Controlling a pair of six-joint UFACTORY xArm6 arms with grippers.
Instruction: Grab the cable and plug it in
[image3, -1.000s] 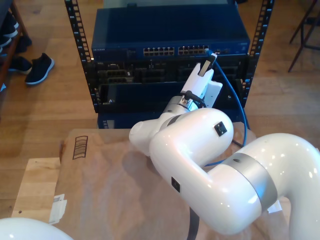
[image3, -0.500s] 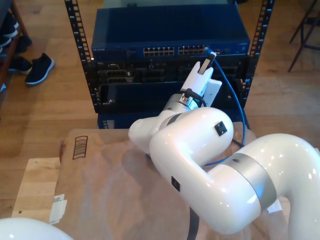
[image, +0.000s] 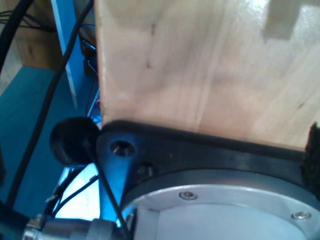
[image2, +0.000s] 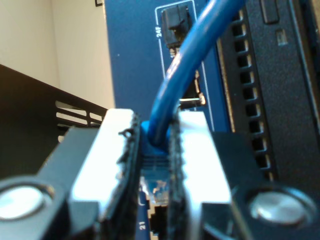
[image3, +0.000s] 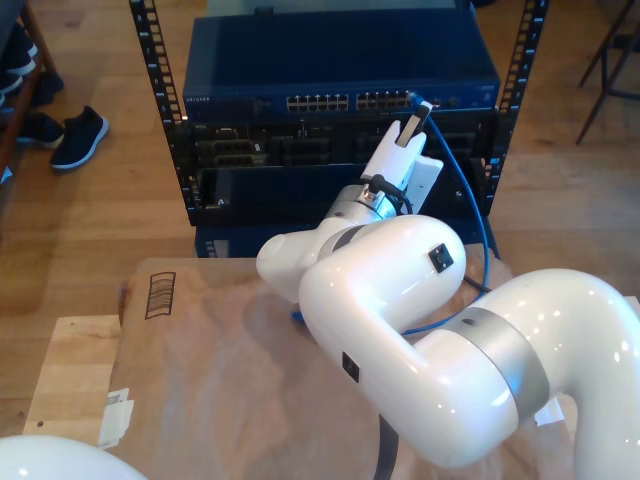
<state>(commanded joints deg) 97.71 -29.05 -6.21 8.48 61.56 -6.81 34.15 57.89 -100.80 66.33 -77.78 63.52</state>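
Room: a wooden floor (image3: 100, 215) lay around a black equipment rack (image3: 345, 110), with dark shoes (image3: 78, 135) at the exterior view's left edge.
Counter: a light wooden counter (image3: 70, 385) sat in the foreground, covered partly by crumpled brown paper (image3: 220, 370).
Arm: a large glossy white arm (image3: 440, 340) stretched from the exterior view's lower right toward the rack front.
Rack contents: a dark blue network switch (image3: 340, 70) sat on top, showing a row of ports (image3: 350, 102) along its front, with black units below it.
Cable: the bright blue cable (image3: 470, 195) ran from the switch's front, near the right end of the port row in the exterior view, then curved down behind the arm.
My second gripper (image2: 155, 150): its two white fingers (image2: 112, 155) with black pads were pinching the cable's blue plug end, right against the switch face; whether the plug sat inside a port, I cannot tell.
Port labels: the numbers 24 and 21 were printed beside ports in the second wrist view.
My first gripper: it was spread open; the first wrist view looked at a pale wooden panel (image: 210, 65) and a black mounting plate (image: 200, 155).
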